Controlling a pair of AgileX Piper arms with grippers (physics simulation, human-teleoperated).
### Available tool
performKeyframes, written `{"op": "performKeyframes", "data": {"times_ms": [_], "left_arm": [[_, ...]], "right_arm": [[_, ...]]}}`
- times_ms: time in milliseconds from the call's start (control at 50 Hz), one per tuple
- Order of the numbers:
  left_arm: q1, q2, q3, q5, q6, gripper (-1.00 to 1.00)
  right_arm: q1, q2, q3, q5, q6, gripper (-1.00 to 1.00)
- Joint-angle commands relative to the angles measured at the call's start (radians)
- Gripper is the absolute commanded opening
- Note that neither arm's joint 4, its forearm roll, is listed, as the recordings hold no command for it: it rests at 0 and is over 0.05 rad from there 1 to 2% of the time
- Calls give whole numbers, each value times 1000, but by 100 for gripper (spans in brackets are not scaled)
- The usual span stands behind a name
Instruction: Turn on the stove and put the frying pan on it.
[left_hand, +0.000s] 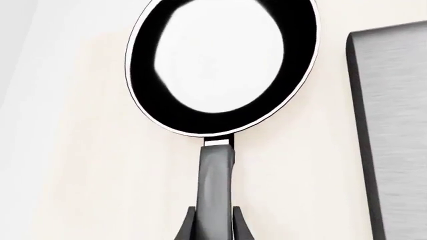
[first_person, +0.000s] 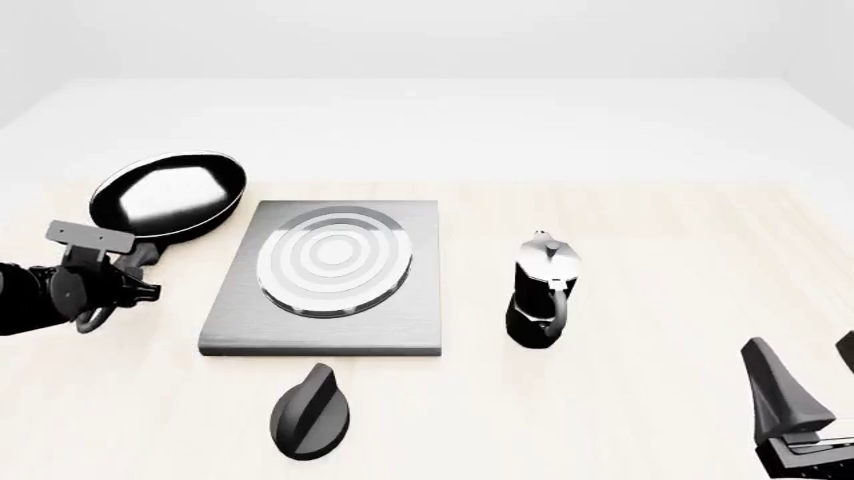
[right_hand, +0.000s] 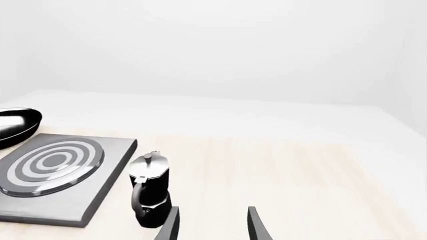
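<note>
the round shallow black frying pan (first_person: 170, 192) with its glossy reflective inside sits at the far left of the pale wooden table (first_person: 641, 330), just beside the far left corner of the stove, not on it. its long black handle (left_hand: 215, 175) points back toward the left arm, and the left gripper (left_hand: 215, 227) is closed on the handle's end, one dark finger (left_hand: 187, 225) on each side of it. whether the pan rests on the table or is lifted off it cannot be told.

the stove (first_person: 400, 320), a flat square grey metal slab, lies near the table's middle with its round burner of silver concentric rings (first_person: 334, 259) bare. its separate black round knob (first_person: 312, 412) lies on the table just in front of the slab, apart from it.

a black-and-silver moka pot (first_person: 543, 291) stands upright to the right of the slab, near it but not touching.

the right gripper (right_hand: 212, 225) hangs over the near right part of the table, its two dark fingers (right_hand: 257, 225) spread apart with nothing between them, well apart from the knob.
</note>
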Motion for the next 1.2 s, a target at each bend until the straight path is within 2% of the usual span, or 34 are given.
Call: {"op": "performKeyframes", "data": {"times_ms": [20,100,320,460,700,940,1200], "left_arm": [[0,-17,4,2,9,-100],[-8,-47,6,11,2,-100],[-78,-256,36,88,-71,-100],[-101,-345,58,123,-74,-100],[-149,-490,157,141,-45,-100],[-278,-714,295,218,-35,-100],[-378,-835,360,266,-62,-100]], "right_arm": [[-2,-2,-1,2,2,100],[-1,-5,-6,9,2,100],[-1,-25,-6,25,6,100],[0,-30,-11,33,7,100],[1,-29,-21,33,13,100],[1,-32,-29,35,20,100],[8,-31,-29,31,26,100]]}}
